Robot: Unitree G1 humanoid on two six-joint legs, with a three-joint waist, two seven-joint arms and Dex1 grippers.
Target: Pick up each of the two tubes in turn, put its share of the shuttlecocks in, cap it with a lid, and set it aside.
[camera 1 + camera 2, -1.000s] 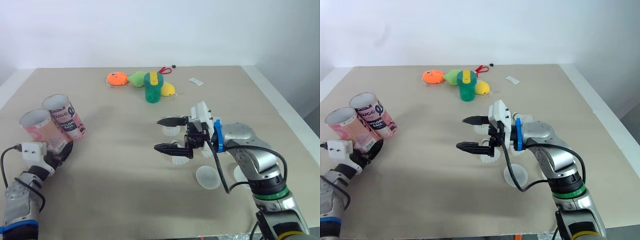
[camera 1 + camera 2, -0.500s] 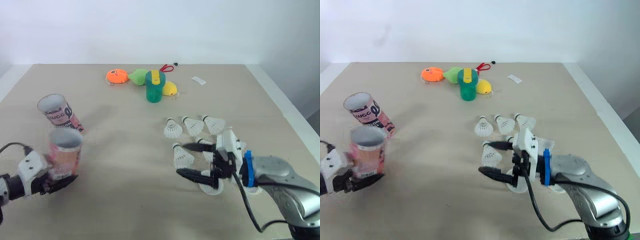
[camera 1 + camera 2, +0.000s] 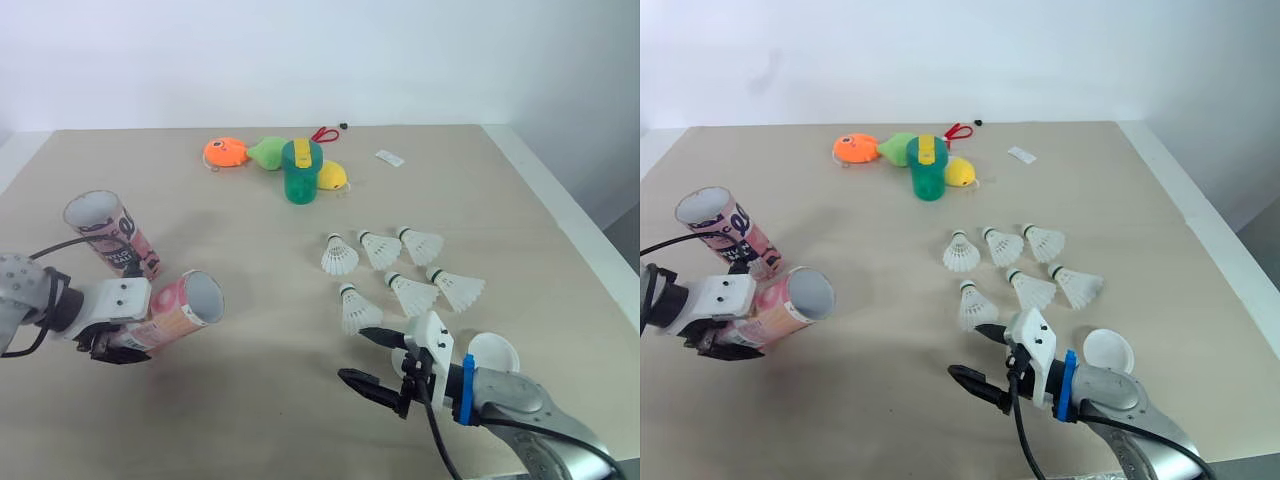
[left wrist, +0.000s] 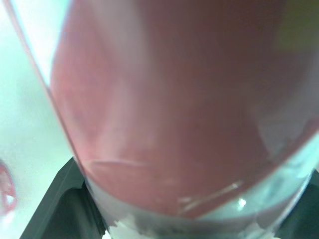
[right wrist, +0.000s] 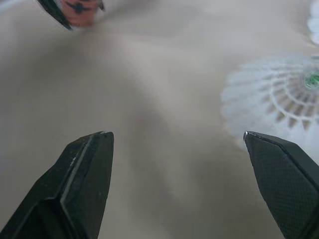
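left gripper point(image 3: 113, 345) pinches the pink tube point(image 3: 172, 314): head view shows its open mouth, wrist view its wall.

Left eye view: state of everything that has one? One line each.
held tube: off the table, tipped on its side, uncapped, mouth towards the robot's right.
second tube: standing on the table, uncapped.
shuttlecocks: six, all loose on the table.
lid: lying on the table, off both tubes.
green cup: upright.
left gripper: shut on held tube.
right gripper: open, empty.
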